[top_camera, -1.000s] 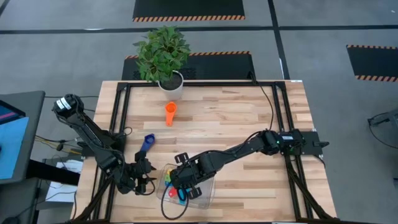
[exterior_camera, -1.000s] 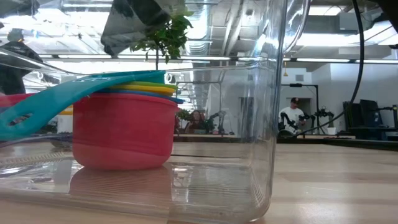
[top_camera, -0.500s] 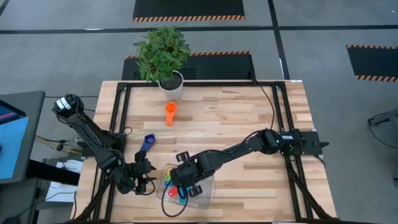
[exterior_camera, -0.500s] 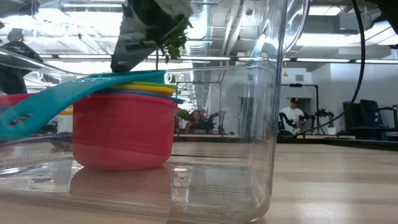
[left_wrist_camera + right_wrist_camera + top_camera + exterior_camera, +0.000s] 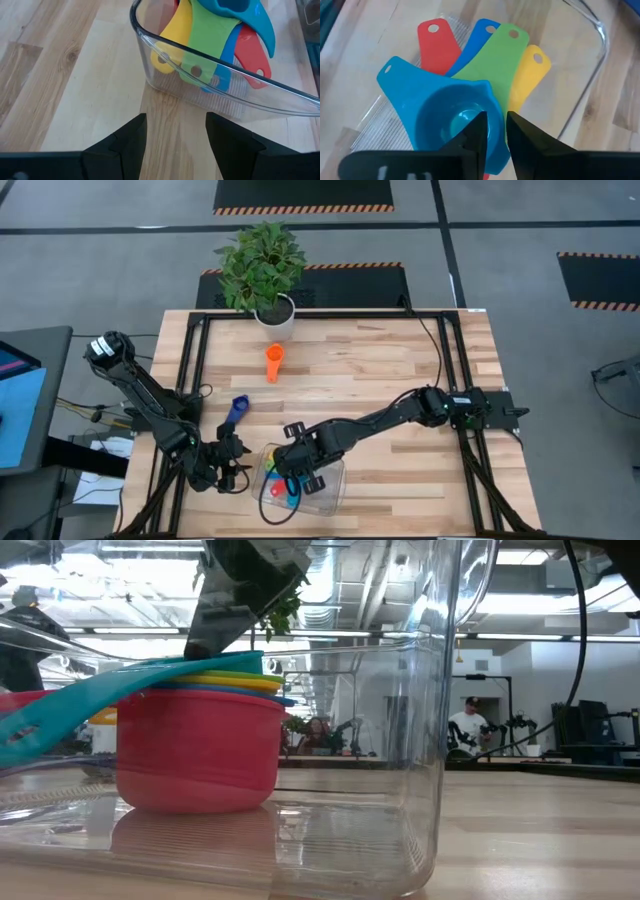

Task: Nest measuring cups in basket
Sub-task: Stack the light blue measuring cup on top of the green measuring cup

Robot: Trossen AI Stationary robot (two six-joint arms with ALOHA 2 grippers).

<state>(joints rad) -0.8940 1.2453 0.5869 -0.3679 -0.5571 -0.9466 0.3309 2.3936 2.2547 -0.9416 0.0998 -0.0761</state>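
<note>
I have the right gripper (image 5: 492, 131) over the basket (image 5: 335, 485) at the table's front edge, fingers closing on the light blue cup's (image 5: 452, 120) rim. My call: press it level into the stack, release only once seated.

Basket holds the nest: red cup (image 5: 197, 748) at the bottom, blue, green and yellow layered above, handles fanned out.

Outside it: dark blue cup (image 5: 238, 409) near the left edge, orange cup (image 5: 273, 361) by the plant pot (image 5: 276, 316) at the back.

Left gripper (image 5: 176, 131) waits spread, just beside the basket.
</note>
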